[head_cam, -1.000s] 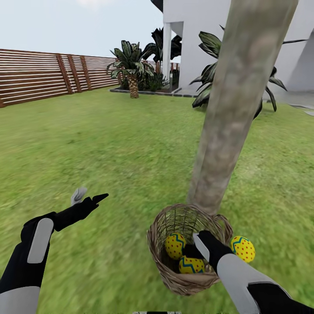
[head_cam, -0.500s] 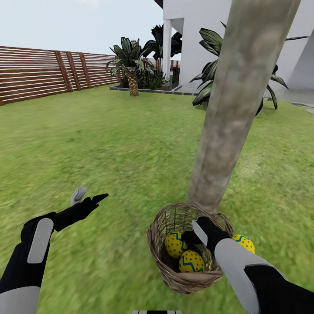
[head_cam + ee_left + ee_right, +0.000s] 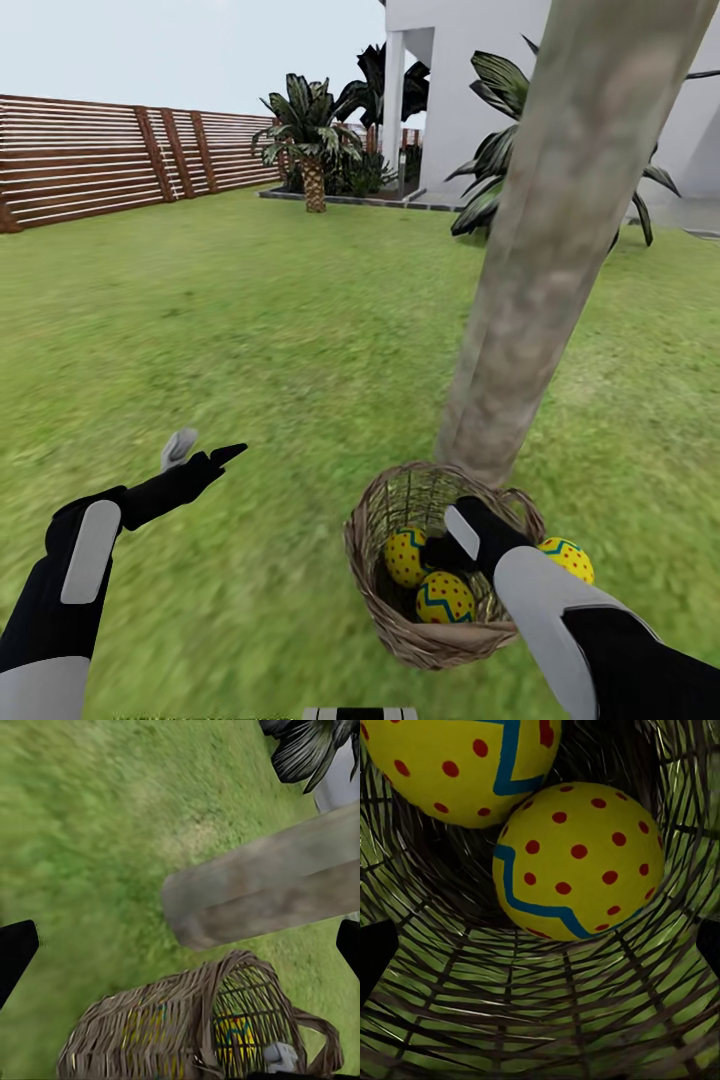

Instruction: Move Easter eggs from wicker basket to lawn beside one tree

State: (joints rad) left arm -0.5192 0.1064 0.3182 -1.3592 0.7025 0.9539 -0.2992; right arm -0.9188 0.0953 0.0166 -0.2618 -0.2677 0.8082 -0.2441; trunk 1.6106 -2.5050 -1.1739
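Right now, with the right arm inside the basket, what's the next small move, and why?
Probably ease the right gripper forward and close on the nearer egg. Two eggs lie in the basket; the nearer one sits centred between the open fingers, not yet gripped.

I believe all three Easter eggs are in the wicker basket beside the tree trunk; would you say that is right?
Not quite: the head view shows two Easter eggs in the wicker basket beside the tree trunk; the third egg lies outside on the lawn.

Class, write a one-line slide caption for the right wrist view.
Two yellow Easter eggs with red dots and blue zigzags touching inside the brown open-weave wicker basket, seen between the open right gripper's dark fingertips.
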